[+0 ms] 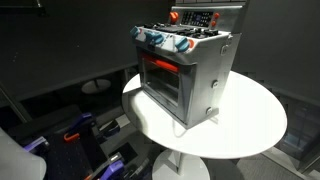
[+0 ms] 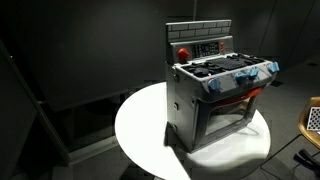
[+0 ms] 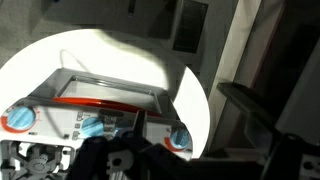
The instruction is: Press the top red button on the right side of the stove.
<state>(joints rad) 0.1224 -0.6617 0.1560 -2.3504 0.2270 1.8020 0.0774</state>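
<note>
**Stove on table, gripper in front.** The stove (image 1: pixel 190 75) stood upright near the middle of the round white table (image 1: pixel 255 120). Its knobs (image 1: pixel 155 38) ran along the front edge, above the oven window (image 1: pixel 160 78). A red button (image 2: pixel 183 53) sat on the raised back panel (image 2: pixel 200 38). You could judge the stove a light, hollow, stiff toy, apt to slide or tip under a hard push, so a gentle press on the button alone would suit. Your gripper (image 3: pixel 118 158) hung in front of the stove, and you could not tell whether its fingers were parted or closed. No writing was legible.
</note>
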